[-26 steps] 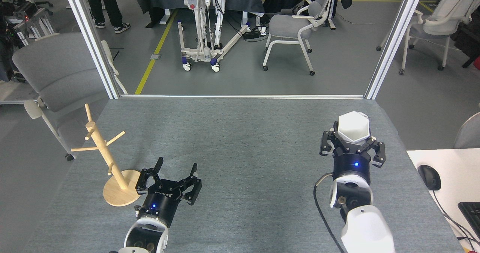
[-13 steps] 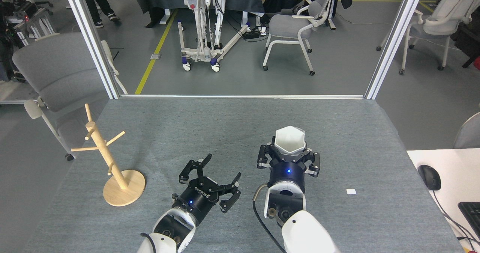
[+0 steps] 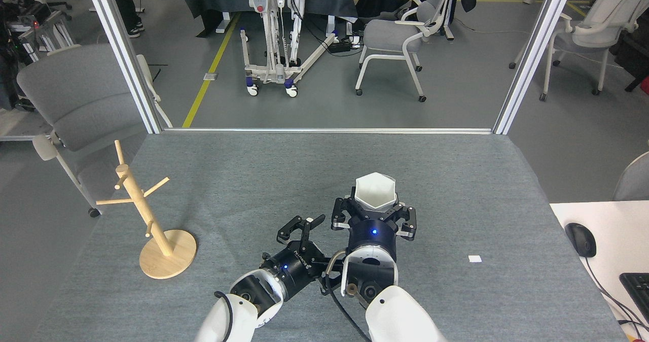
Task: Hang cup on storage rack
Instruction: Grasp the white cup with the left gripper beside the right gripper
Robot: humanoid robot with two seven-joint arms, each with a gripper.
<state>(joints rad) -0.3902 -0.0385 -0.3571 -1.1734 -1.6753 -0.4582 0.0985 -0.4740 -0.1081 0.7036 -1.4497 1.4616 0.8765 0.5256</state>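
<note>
- Cup [image 3: 375,192]: white, hexagonal, slightly below and right of frame centre; its open rim faces up and toward the camera, showing the hollow interior.
- Right gripper [image 3: 374,211]: its black jaws are closed around the lower part of the cup and hold it above the table; a blue light glows on the dark wrist housing just below.
- Left gripper [image 3: 305,225]: immediately to the lower left of the right gripper, pointing toward the upper right; its jaws stand apart and hold nothing, their tips close to the right gripper's housing but not visibly touching it.
- Both arms enter from the bottom edge, their white shells side by side, with a black cable looping between them.
- Storage rack [image 3: 143,211]: light wooden mug tree at the left of the frame, well apart from both grippers; its round disc base rests on the table, the post leans toward the upper left, and all pegs are bare.
- Table [image 3: 253,179]: covered in grey fabric, filling the lower half of the frame.
- White tag [image 3: 474,259]: small, flat on the table at lower right.
</note>
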